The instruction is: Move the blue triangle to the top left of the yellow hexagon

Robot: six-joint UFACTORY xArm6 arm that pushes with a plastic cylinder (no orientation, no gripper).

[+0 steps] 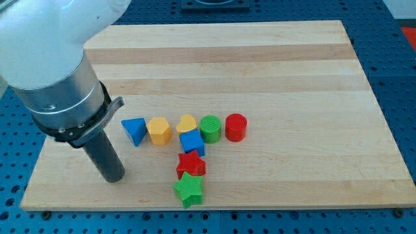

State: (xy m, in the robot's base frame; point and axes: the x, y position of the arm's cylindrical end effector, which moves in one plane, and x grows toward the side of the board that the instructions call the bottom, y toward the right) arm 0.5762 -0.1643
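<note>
Approaching is the step you see: my tip (pixel 112 177) rests on the surface (pixel 286 71), below and left of the blue triangle (pixel 134 130), apart from it. That triangle sits just left of the yellow hexagon (pixel 159 130). Next, I judge, comes an upward nudge from beneath. No jaws exist here. The arm's upper part is cropped.

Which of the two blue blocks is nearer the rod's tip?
The blue triangle, leftmost in the row beside the yellow hexagon. The blue cube sits farther right, below the yellow heart. My tip is lower left.
</note>
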